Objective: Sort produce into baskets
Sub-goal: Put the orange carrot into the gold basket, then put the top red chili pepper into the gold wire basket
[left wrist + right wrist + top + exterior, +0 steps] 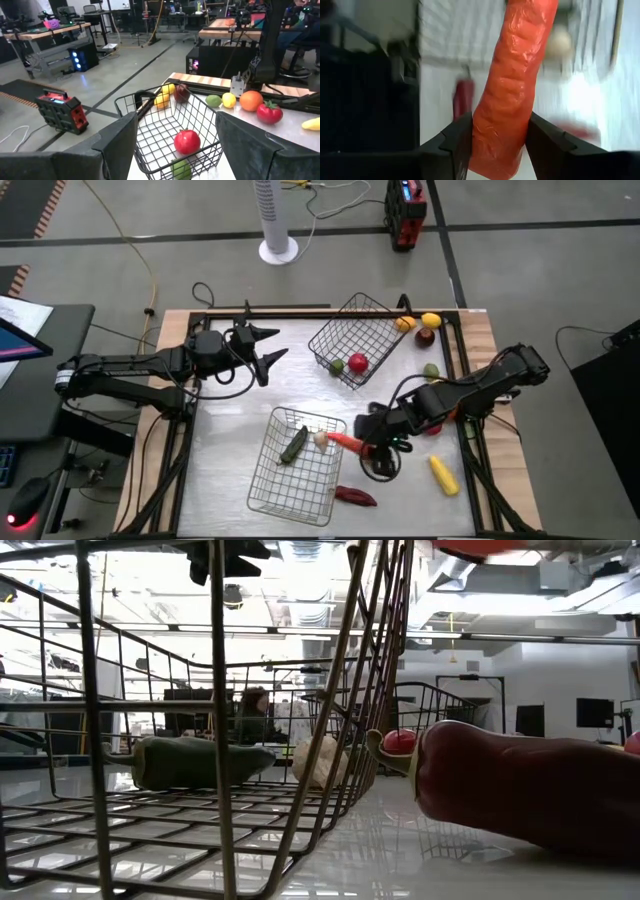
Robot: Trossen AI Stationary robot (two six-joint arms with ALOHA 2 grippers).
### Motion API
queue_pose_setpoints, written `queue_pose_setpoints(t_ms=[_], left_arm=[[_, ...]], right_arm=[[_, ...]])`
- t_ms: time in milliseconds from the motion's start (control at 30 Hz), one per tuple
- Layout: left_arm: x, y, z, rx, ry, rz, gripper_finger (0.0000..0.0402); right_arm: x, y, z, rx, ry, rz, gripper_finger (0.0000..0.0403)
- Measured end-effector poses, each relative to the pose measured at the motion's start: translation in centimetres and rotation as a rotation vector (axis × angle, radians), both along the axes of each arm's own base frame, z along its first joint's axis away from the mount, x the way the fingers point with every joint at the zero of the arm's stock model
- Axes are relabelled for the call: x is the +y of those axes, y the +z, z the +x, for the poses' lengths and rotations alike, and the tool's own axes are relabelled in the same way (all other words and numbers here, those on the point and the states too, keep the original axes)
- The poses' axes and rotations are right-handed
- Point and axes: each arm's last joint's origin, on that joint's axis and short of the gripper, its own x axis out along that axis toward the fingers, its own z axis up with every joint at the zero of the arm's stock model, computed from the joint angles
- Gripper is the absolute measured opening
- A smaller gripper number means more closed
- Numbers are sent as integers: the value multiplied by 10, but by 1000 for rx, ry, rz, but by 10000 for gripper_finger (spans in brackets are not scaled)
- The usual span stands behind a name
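A: Where is the carrot?

B: The carrot (512,85) sits squarely between the right gripper's (372,442) fingers (451,145), which are clamped on its lower part; the rest sticks out well beyond the tips. From above, the carrot (345,442) is at the right edge of the near basket (300,498), its free end pointing at that basket.

A: What's in that basket?

B: A dark green pepper (294,444) and a small whitish piece (320,439) just beside it. The low view shows the pepper (190,762) lying on the mesh floor.

A: And the other basket?

B: The far basket (335,332) stands upright, holding a red apple (358,363) and a green round piece (337,366).

A: The left arm?

B: The left gripper (262,350) hovers over the bench's (230,440) far left part, its fingers (117,140) wide apart, with the far basket ahead of it.

A: What's loose on the bench?

B: A dark red pepper (355,497) just beside the near basket, a corn cob (443,474) to the right, and a yellow lemon (431,320) with a few other small pieces near the far right corner.
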Motion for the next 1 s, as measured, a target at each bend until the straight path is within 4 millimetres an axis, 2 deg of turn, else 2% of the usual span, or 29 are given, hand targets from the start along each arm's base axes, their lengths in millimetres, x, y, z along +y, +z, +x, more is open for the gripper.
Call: queue_pose_setpoints(t_ms=[167, 300, 433, 600, 700, 867, 1000], left_arm=[[0, 0, 0, -4, 0, -1, 256], [0, 0, 0, -3, 0, -1, 256], [0, 0, 0, -1, 0, 0, 256], [0, -1, 0, 9, 0, -1, 255], [0, -1, 0, 11, -1, 4, 255], [0, -1, 0, 10, 5, 8, 255], [0, -1, 0, 3, 7, -6, 255]], right_arm=[[-6, 4, 22, -225, 63, -43, 216], [-14, -4, 36, -252, 61, -72, 240], [-23, -12, 42, -210, 43, -90, 264], [-33, -23, 29, 5, -48, -84, 271], [-32, -36, 16, 158, -142, -88, 271], [-20, -69, 0, 242, -272, -152, 271], [-15, -91, -5, 217, -358, -150, 272]])
